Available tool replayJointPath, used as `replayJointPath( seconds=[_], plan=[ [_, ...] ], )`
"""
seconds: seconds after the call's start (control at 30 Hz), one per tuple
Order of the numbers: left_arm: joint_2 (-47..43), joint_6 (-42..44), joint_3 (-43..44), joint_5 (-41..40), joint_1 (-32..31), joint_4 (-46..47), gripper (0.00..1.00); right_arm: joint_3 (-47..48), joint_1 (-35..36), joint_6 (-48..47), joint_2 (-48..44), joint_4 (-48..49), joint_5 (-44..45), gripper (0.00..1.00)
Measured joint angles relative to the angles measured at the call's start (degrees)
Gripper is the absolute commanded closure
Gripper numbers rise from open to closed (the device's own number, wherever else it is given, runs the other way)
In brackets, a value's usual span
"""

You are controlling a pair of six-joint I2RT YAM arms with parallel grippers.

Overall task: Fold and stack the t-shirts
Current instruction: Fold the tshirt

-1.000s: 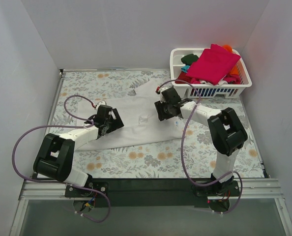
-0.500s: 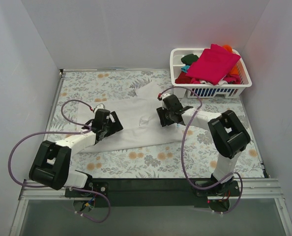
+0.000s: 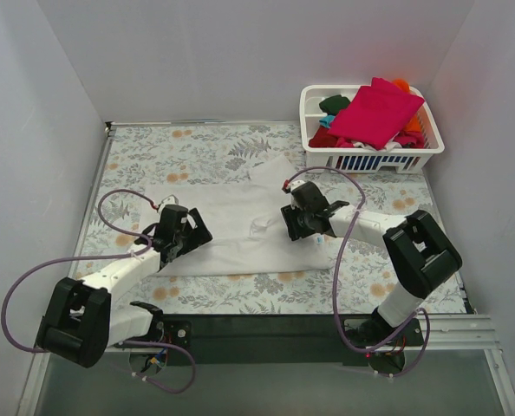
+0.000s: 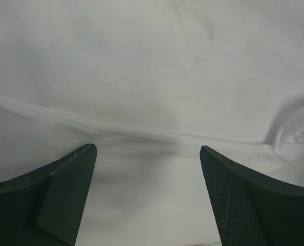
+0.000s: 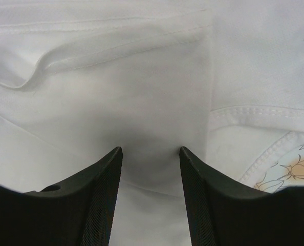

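Note:
A large white t-shirt lies spread across the middle of the floral table. My left gripper sits low over its left part. In the left wrist view the left gripper stands wide open above a long crease in the white t-shirt, holding nothing. My right gripper rests on the shirt's right part. In the right wrist view the right gripper is half open, its fingertips down on the white t-shirt near a hem. The other t-shirts, with a magenta one on top, fill the basket.
The white slatted basket stands at the back right, with red, dark green and orange cloth under the magenta. White walls close in the table on three sides. A patch of floral table shows beside the shirt's hem.
Both grippers have drawn back toward the near edge. The white t-shirt has come with them and now lies flatter and squarer to the table, no longer on a diagonal.

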Motion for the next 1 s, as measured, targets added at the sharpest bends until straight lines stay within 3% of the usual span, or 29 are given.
replayJointPath(
  seconds=[0.23,0.37,0.5,0.8,1.0],
  plan=[
    [-5.0,-0.5,0.7,-1.3,-0.2,-4.7,0.23,-1.0,1.0,0.6,-2.2,-3.5,-0.3,0.55],
    [-4.5,0.7,6.9,-5.6,-0.2,-6.4,0.21,-1.0,1.1,1.0,-3.9,-7.6,-0.2,0.55],
    [1.4,2.9,14.9,-9.6,0.8,-4.2,0.20,0.0,1.2,0.8,-6.7,-10.3,0.0,0.55],
    [19.6,9.1,24.3,-12.8,12.6,0.0,0.21,2.2,1.2,-0.8,-13.5,-10.8,-0.7,0.54],
    [29.4,12.9,34.6,-13.6,16.3,2.4,0.23,1.5,1.2,-0.9,-15.5,-9.8,-1.4,0.54]
  ],
)
